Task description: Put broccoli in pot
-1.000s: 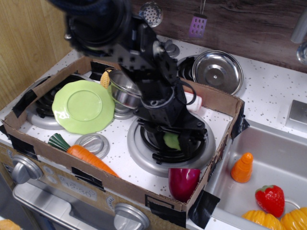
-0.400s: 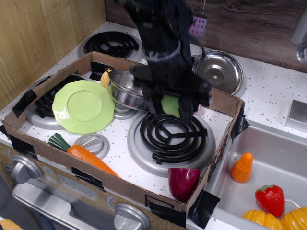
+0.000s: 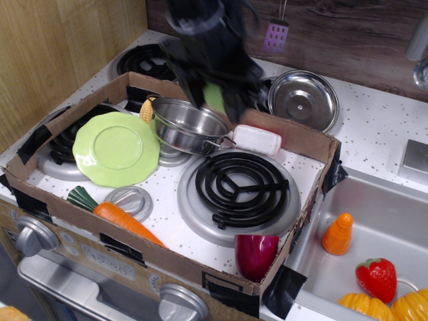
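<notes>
The shiny steel pot [image 3: 187, 124] stands at the back middle of the cardboard tray, its thin handle pointing right. My black gripper [image 3: 212, 100] hangs above the pot's far right rim, blurred by motion. It is shut on the pale yellow-green broccoli [image 3: 214, 97], which shows between the fingers, held in the air just above the pot's rim.
A light-green plate [image 3: 116, 148] lies left of the pot. A carrot [image 3: 120, 219], a maroon cup [image 3: 255, 255] and a white block [image 3: 256, 139] are in the cardboard tray [image 3: 314, 194]. A steel lid [image 3: 304, 99] lies behind. The sink at right holds plastic food.
My gripper lifted the broccoli off the front right burner and carried it up and back to the left, to above the pot's rim.
</notes>
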`<state>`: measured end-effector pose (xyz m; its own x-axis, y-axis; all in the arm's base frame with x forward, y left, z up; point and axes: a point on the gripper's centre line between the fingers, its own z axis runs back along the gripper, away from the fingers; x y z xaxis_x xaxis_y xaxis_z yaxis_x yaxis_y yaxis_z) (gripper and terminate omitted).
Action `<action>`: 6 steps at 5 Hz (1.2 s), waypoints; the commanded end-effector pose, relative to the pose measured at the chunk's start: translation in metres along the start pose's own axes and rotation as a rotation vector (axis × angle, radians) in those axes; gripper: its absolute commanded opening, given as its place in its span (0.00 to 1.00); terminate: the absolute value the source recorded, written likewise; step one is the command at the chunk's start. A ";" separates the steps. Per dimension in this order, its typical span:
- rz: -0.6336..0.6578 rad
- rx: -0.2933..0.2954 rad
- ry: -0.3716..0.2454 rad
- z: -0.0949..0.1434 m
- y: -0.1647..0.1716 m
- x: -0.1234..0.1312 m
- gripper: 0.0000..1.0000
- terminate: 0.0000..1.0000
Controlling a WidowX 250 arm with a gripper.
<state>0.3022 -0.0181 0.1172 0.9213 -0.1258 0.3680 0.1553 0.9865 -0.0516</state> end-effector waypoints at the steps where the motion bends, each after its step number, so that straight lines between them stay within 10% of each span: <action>1: -0.120 -0.008 -0.055 -0.006 0.046 0.039 0.00 0.00; 3: -0.165 -0.031 -0.108 -0.028 0.058 0.041 0.00 0.00; 4: -0.163 -0.012 -0.091 -0.024 0.054 0.038 1.00 0.00; 6: -0.152 -0.001 -0.033 -0.014 0.046 0.041 1.00 0.00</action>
<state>0.3405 0.0230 0.0875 0.9097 -0.2646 0.3199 0.2911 0.9560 -0.0371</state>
